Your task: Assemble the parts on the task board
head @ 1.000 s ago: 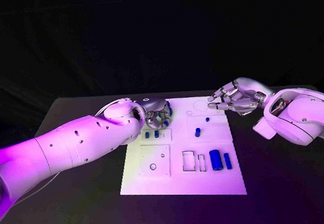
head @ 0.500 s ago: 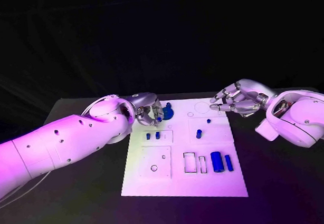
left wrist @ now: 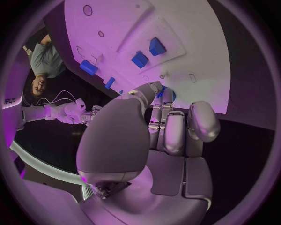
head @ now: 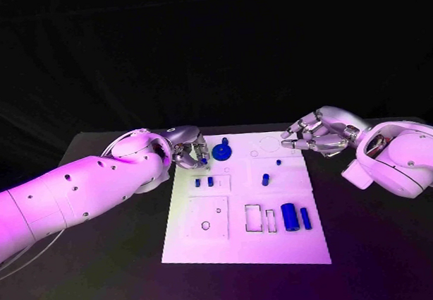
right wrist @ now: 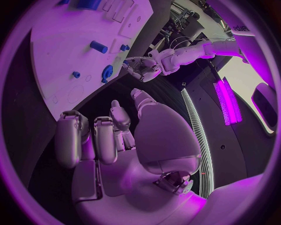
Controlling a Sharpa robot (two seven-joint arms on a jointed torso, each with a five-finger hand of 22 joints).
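The white task board [head: 247, 243] lies in the middle of the black table. A blue round part [head: 224, 151] sits near its far left corner. My left hand [head: 187, 152] hovers just left of that part with curled fingers, and a small blue piece shows in its grip. In the left wrist view a bit of the blue round part [left wrist: 164, 93] peeks out past the fingertips of my left hand [left wrist: 161, 136]. My right hand [head: 313, 134] hangs over the board's far right corner, fingers curled in on nothing. Two small blue parts [head: 204, 182] stand in the board.
A blue peg [head: 265, 180] and a tiny blue piece [head: 277, 162] sit mid-board. Two blue cylinders [head: 295, 216] lie on the right beside empty rectangular slots [head: 253, 216]. A raised plate with a round hole [head: 205, 218] is on the left. Black table [head: 115, 272] surrounds the board.
My left hand has drawn back to the left, away from the blue round part, which stays put and now lies uncovered. The right hand has barely moved.
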